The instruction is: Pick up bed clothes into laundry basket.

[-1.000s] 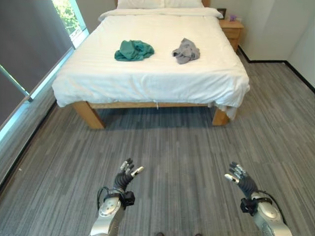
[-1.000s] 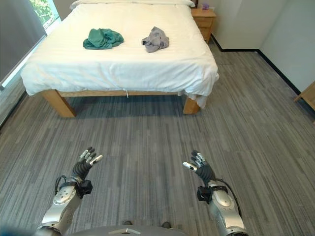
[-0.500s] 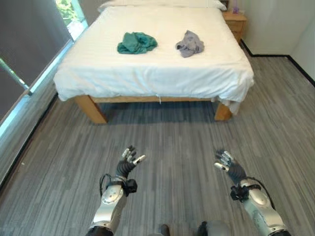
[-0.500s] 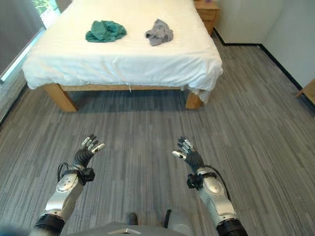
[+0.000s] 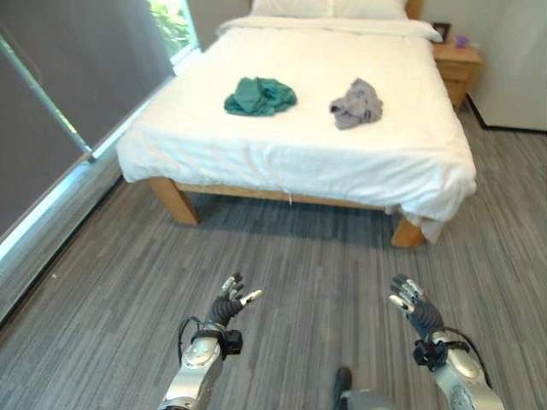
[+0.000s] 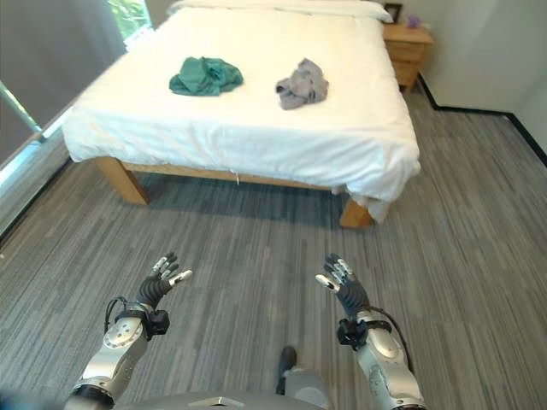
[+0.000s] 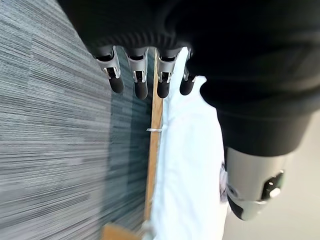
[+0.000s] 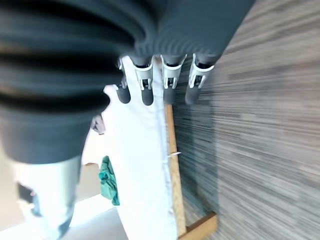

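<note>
A green garment point(image 5: 260, 95) lies crumpled on the white bed point(image 5: 291, 154), left of the middle. A grey garment point(image 5: 356, 103) lies bunched to its right. My left hand point(image 5: 227, 307) is raised over the floor well short of the bed, fingers straight and empty. My right hand point(image 5: 414, 313) hangs slightly higher to the right, open and empty too. In the right wrist view the green garment point(image 8: 108, 181) shows on the bed point(image 8: 145, 175) past my fingers point(image 8: 147, 94). The left wrist view shows my fingers point(image 7: 141, 86) straight before the bed's edge point(image 7: 187, 170).
A wooden nightstand point(image 5: 455, 62) stands at the bed's far right corner. Wooden bed legs point(image 5: 175, 200) reach the grey plank floor point(image 5: 316, 273). A dark blind and window point(image 5: 77, 94) run along the left. Pillows point(image 5: 329, 8) lie at the bed's head.
The camera has turned, so the bed sits further right and a little lower. Both hands stay raised and open; the right one has risen higher.
</note>
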Available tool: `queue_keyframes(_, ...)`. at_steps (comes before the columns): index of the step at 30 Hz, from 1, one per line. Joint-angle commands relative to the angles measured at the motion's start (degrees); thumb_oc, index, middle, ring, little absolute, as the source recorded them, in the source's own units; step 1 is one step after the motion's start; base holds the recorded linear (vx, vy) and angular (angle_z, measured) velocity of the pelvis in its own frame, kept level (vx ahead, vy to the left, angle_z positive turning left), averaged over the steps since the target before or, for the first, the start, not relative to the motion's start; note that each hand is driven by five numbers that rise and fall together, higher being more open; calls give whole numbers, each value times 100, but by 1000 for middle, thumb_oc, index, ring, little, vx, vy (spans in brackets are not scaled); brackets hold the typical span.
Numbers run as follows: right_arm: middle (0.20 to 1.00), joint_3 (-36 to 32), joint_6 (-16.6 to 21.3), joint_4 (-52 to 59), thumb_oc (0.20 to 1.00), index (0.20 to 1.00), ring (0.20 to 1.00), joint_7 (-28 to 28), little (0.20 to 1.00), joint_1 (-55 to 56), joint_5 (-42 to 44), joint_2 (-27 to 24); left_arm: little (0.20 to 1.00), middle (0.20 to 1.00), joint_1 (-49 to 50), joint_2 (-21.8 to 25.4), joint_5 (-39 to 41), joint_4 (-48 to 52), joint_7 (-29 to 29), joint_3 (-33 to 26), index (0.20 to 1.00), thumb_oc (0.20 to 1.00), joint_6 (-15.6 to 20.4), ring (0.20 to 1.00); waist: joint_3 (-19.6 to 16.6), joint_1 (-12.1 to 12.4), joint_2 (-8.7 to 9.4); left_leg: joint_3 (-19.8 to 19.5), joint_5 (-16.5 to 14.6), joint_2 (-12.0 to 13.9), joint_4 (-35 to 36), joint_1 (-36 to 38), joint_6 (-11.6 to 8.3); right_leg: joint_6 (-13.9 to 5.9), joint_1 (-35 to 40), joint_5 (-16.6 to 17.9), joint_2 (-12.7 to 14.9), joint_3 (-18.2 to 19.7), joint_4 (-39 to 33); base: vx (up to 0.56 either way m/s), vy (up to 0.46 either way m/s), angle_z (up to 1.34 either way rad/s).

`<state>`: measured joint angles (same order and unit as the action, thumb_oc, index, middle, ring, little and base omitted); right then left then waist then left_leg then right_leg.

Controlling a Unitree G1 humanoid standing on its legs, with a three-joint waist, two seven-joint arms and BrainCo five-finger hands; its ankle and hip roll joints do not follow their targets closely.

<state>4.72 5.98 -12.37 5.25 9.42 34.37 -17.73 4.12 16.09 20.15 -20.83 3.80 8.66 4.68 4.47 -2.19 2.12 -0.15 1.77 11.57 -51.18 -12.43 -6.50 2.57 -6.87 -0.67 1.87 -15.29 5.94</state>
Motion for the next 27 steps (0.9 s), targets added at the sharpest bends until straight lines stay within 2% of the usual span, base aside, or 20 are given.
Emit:
queue_keyframes(1, 1000, 143, 275, 340, 1000, 1000, 1000, -177, 1000, -298, 376, -167, 1000, 1000, -475, 272, 109, 428, 36, -151, 1000, 1000, 124, 1000, 296, 72, 294, 765, 1518, 182, 285, 695, -36, -365, 458, 474, 73, 306, -670, 762, -284, -69)
queue_keyframes(2, 1000, 28, 226, 301, 1000, 1000, 1000, -223, 1000, -260, 223, -350, 1000, 1000, -633, 208, 232, 325, -11, -71, 1000, 1000, 222, 1000, 346, 283, 229, 1304, 1277, 484, 1379, -50, -129, -476, 1060, 266, 88, 319, -869, 886, -15, -41)
queue_keyframes(3, 1000, -36, 239, 418, 1000, 1000, 1000, -112, 1000, -140, 227, -406, 1000, 1000, -629, 172, 220, 260, -50, -17, 1000, 1000, 276, 1000, 290, 331, 155, 1613, 1391, 318, 2697, -177, -166, -578, 1290, 150, 60, 373, -943, 1043, 9, -14)
queue_keyframes(4, 1000, -43, 217, 442, 1000, 1000, 1000, -78, 1000, -90, 172, -409, 1000, 1000, -604, 170, 195, 247, -76, 4, 1000, 1000, 278, 1000, 273, 380, 148, 1618, 1441, 196, 3136, -164, -159, -616, 1430, 101, 78, 425, -959, 533, 80, 23)
queue_keyframes(5, 1000, -45, 216, 445, 1000, 1000, 1000, -79, 1000, -89, 172, -408, 1000, 1000, -605, 169, 195, 247, -76, 5, 1000, 1000, 278, 1000, 266, 387, 161, 1640, 1479, 177, 3194, -144, -149, -618, 1417, 113, 94, 432, -962, 352, 52, -2)
queue_keyframes(7, 1000, -27, 205, 417, 1000, 1000, 1000, -33, 1000, -63, -28, -427, 1000, 1000, -558, 156, 119, 220, -97, 8, 1000, 1000, 305, 1000, 201, 509, 79, 1582, 1498, -241, 4438, -196, -102, -715, 1744, -58, -8, 508, -1066, 477, 60, -55)
queue_keyframes(9, 1000, 19, 205, 348, 1000, 1000, 1000, 5, 1000, -145, -210, -412, 1000, 1000, -482, 137, 80, 277, -97, -45, 1000, 1000, 318, 1000, 125, 689, 40, 1294, 1621, -541, 5243, -212, -89, -769, 2049, -197, -68, 646, -1094, 564, 47, -47)
queue_keyframes(11, 1000, 35, 165, 308, 1000, 1000, 1000, 64, 1000, -205, -261, -377, 1000, 1000, -362, 150, 71, 368, -121, -127, 1000, 1000, 315, 1000, 66, 772, 23, 1424, 1767, -561, 5461, -191, -126, -804, 2307, -256, -78, 778, -1094, 523, 35, -70)
queue_keyframes(12, 1000, 31, 140, 309, 1000, 1000, 1000, 88, 1000, -209, -248, -343, 1000, 1000, -352, 150, 54, 394, -118, -173, 1000, 1000, 305, 1000, -8, 727, 6, 1774, 1801, -524, 5472, -172, -100, -821, 2392, -269, -114, 814, -1094, 651, 122, -77)
queue_keyframes(13, 1000, 91, 101, 342, 1000, 1000, 1000, 136, 1000, -196, -331, -250, 1000, 1000, -297, 166, 40, 492, -155, -221, 1000, 1000, 319, 1000, -184, 763, 84, 1964, 1496, -616, 5521, 49, 165, -904, 2505, -312, 18, 911, -1044, 491, 110, -67)
queue_keyframes(14, 1000, 91, 100, 344, 1000, 1000, 1000, 135, 1000, -195, -332, -249, 1000, 1000, -295, 167, 41, 493, -155, -221, 1000, 1000, 318, 1000, -196, 789, 72, 1985, 1504, -592, 5526, 41, 164, -899, 2483, -295, 6, 941, -1045, 476, 155, -50)
queue_keyframes(16, 1000, 191, 132, 282, 1000, 1000, 1000, 97, 1000, -277, -409, -156, 1000, 1000, -314, 209, -55, 530, -170, -168, 1000, 1000, 331, 1000, -295, 812, 163, 2093, 1374, -658, 5417, 125, 357, -1003, 2491, -167, 213, 974, -734, 354, 126, -34)
queue_keyframes(17, 1000, 232, 114, 270, 1000, 1000, 1000, 125, 1000, -323, -389, -82, 1000, 1000, -304, 244, -49, 544, -183, -153, 1000, 1000, 323, 1000, -335, 898, 269, 2124, 1210, -739, 5282, 163, 463, -1168, 2414, 110, 369, 1064, -383, 395, 150, -5)
queue_keyframes(19, 1000, 357, 120, 258, 1000, 1000, 1000, 61, 1000, -480, -371, 9, 1000, 1000, -336, 315, -28, 614, -165, -86, 1000, 1000, 284, 1000, -250, 911, 393, 2185, 813, -893, 5166, 373, 698, -1667, 2041, 1109, 594, 1174, 955, 367, 190, -10)
queue_keyframes(21, 1000, 406, 154, 315, 1000, 1000, 1000, 74, 1000, -588, -160, 159, 1000, 1000, -429, 423, -77, 717, -136, -38, 1000, 1000, 279, 1000, -65, 808, 236, 2040, 605, -880, 5282, 839, 845, -1757, 1398, 1726, 650, 1227, 2225, 290, 185, -10)
queue_keyframes(22, 1000, 407, 155, 312, 1000, 1000, 1000, 74, 1000, -596, -159, 158, 1000, 1000, -434, 422, -77, 717, -136, -42, 1000, 1000, 278, 1000, -71, 823, 217, 2053, 612, -853, 5278, 825, 843, -1757, 1376, 1748, 626, 1245, 2217, 356, 211, 16)
queue_keyframes(23, 1000, 386, 150, 353, 1000, 1000, 1000, 64, 1000, -653, -184, 132, 1000, 1000, -473, 506, -135, 742, -159, -9, 1000, 1000, 265, 1000, 93, 640, 79, 1848, 469, -854, 5463, 1217, 929, -1677, 861, 1487, 626, 1216, 2780, 355, 155, 38)
queue_keyframes(24, 1000, 306, 130, 486, 1000, 1000, 1000, 55, 1000, -630, -281, 81, 1000, 1000, -489, 540, -145, 747, -184, -13, 1000, 1000, 261, 1000, 106, 565, -3, 1713, 410, -837, 5534, 1384, 930, -1575, 495, 1312, 635, 1172, 2819, 525, 166, 37)
queue_keyframes(26, 1000, 72, 152, 625, 1000, 1000, 1000, 13, 1000, -617, -384, -48, 1000, 1000, -543, 589, -150, 741, -233, -14, 1000, 1000, 253, 1000, 135, 424, -34, 1522, 278, -876, 5618, 1675, 836, -1381, 163, 957, 900, 756, 1979, 365, 13, 70)
queue_keyframes(27, 1000, 72, 152, 626, 1000, 1000, 1000, 13, 1000, -617, -385, -49, 1000, 1000, -542, 588, -150, 740, -233, -15, 1000, 1000, 253, 1000, 143, 405, -36, 1502, 280, -876, 5618, 1680, 835, -1380, 183, 956, 903, 735, 1971, 251, -47, 106)
